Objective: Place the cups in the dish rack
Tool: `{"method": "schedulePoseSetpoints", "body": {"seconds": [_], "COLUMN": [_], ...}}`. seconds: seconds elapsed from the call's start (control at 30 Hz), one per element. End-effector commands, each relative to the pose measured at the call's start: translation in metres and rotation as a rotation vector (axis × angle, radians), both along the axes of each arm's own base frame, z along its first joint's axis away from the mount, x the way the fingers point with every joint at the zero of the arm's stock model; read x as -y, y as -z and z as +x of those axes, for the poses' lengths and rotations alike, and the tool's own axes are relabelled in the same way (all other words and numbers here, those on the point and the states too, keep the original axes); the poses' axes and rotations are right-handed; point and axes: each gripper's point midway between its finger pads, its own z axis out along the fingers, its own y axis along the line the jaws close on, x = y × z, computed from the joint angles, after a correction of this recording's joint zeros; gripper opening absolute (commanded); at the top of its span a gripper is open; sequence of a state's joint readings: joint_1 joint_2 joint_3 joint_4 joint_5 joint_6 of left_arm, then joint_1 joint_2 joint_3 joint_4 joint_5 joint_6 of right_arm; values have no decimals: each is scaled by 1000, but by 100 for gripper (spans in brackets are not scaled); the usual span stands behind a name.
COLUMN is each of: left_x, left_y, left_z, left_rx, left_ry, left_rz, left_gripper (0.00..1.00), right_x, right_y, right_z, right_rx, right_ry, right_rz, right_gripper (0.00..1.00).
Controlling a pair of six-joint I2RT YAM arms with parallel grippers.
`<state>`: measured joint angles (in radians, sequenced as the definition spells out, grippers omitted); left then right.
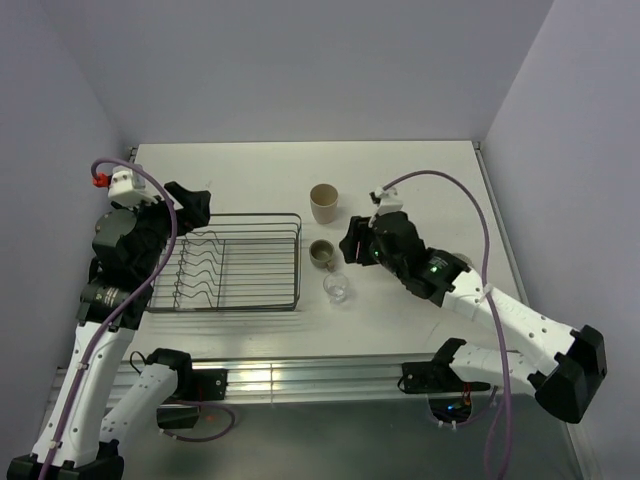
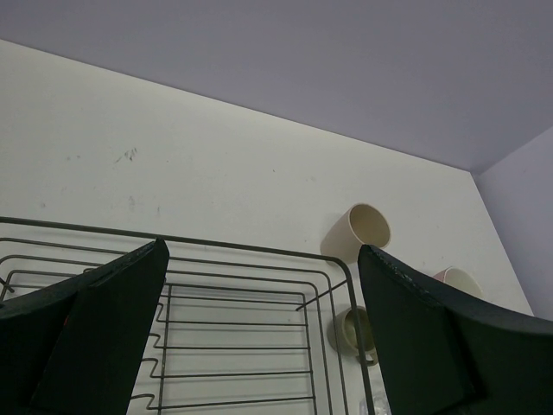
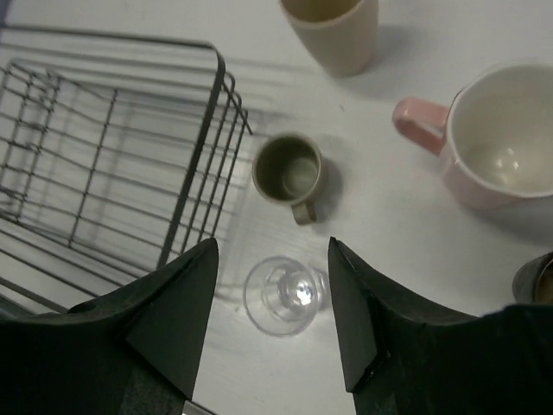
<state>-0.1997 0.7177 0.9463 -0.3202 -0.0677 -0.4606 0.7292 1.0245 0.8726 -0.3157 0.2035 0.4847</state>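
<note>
right pincer [image 3: 272, 259] spread, aimed at clear glass [image 3: 281, 296] | left pincer [image 2: 263, 255] spread, empty | tip: descend straight, centre glass, clamp gently, miss olive cup [image 3: 289, 169]

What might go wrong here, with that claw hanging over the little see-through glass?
1. The clear glass stands near the olive cup and the wall of the dish rack. If the open right gripper comes down, it may knock one of them.
2. Smooth glass could slip from its grip, or tip on the rack's wires.
3. The left gripper hangs open over the rack, so the two arms might bump there.
</note>
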Motion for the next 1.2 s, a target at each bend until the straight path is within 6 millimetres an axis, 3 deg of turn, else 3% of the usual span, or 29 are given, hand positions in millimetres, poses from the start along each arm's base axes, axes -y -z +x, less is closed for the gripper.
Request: {"method": "schedulePoseSetpoints", "body": {"seconds": [0.0,0.23,0.53,0.87,1.17], "left_x": [0,1,0,0,1], "left_y": [-10,-8,-8,-6,-6], "left_z": [2,3,2,4,4], "left_rx": [27,19,19,11,10], "left_ry": [-1,-1,-4,-3,-1], "left_rz": [-18,-21,-19,-19,-17], "left_gripper": [99,99,99,99,99], "right_x": [-9,-40,-61,-64,-67], "right_y": [20,43,89,121,138], "right_z": [-12,-30,-44,-51,-46], "right_rx": [-21,-67,-152,-206,-218], "right_ry": [4,-55,-80,-70,-62], "right_rz": [-56,-95,-207,-291,-342], "right_gripper": [60,56,52,45,37]}}
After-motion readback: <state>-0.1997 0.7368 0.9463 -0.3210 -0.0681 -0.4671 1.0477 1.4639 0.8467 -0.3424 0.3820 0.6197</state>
